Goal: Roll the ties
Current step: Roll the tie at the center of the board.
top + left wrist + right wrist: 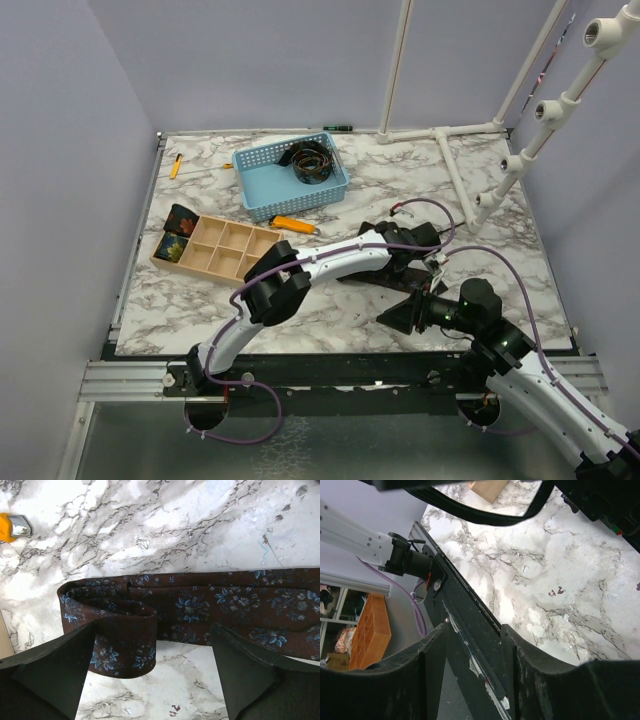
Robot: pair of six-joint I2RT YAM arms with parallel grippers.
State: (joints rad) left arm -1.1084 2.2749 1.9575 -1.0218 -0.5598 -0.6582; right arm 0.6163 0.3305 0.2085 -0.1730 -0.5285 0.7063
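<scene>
Left jaws: wide apart, holding nothing, one each side of brown flowery tie. Likely set to pinch its folded-over left end and start roll. Tie lies flat on marble tabletop, middle of frame. Right jaws: partly apart, empty, at near tabletop edge, likely waiting out of way. Rolled tie sits in blue basket, upper middle.

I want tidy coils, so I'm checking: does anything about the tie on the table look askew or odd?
Yes. At one end of the tie, the fold is loose and flattened, and it skews off the line of the strip, so it is not a tight coil. The left pincer stands open over it, gripping nothing.
</scene>
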